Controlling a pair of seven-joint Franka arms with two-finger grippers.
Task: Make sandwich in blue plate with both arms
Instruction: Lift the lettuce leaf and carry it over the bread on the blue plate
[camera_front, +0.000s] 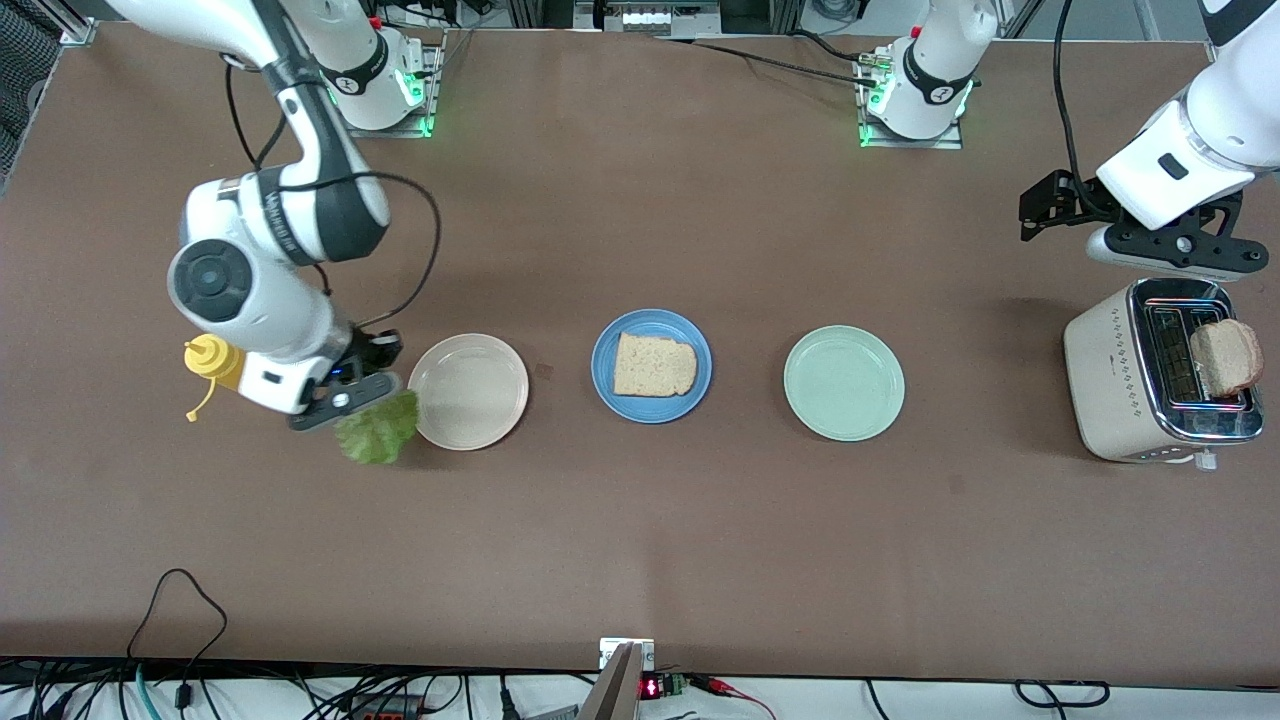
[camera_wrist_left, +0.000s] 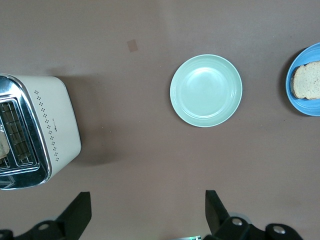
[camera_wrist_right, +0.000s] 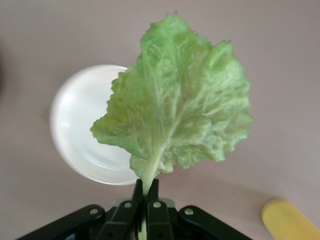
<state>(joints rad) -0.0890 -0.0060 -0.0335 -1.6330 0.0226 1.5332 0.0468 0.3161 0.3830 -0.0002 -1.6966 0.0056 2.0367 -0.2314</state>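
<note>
Right pincer (camera_wrist_right: 145, 200) is clamped on the stem of the lettuce leaf (camera_wrist_right: 175, 115), fingers pressed together with only the stalk between them. On my front feed the pincer (camera_front: 345, 400) hangs over the desk (camera_front: 640, 560) just beside the beige plate (camera_front: 468, 391), at the right arm's end, and the leaf (camera_front: 378, 428) droops off it next to that plate's rim. I see a yellow squeeze bottle (camera_front: 212, 362) partly hidden by the right arm's wrist.

Left pincer (camera_wrist_left: 145, 215) is spread wide and holds nothing; both fingers (camera_wrist_left: 77, 212) stand well apart in my left wrist feed. On the front feed it (camera_front: 1165, 250) hovers above the toaster (camera_front: 1110, 375) at the left arm's end of the desk. One bread slice (camera_front: 1225, 358) sticks up from a toaster slot, tilted.

Blue plate (camera_front: 651, 366) sits mid-desk between the beige plate and the pale green plate (camera_front: 844, 383). I log one slice of bread (camera_front: 654, 365) lying flat on it, nothing on top. The pale green plate carries nothing. The left wrist feed shows the pale green plate (camera_wrist_left: 206, 90), the toaster (camera_wrist_left: 52, 130) and the edge of the blue plate (camera_wrist_left: 300, 106) with its slice (camera_wrist_left: 306, 80).
</note>
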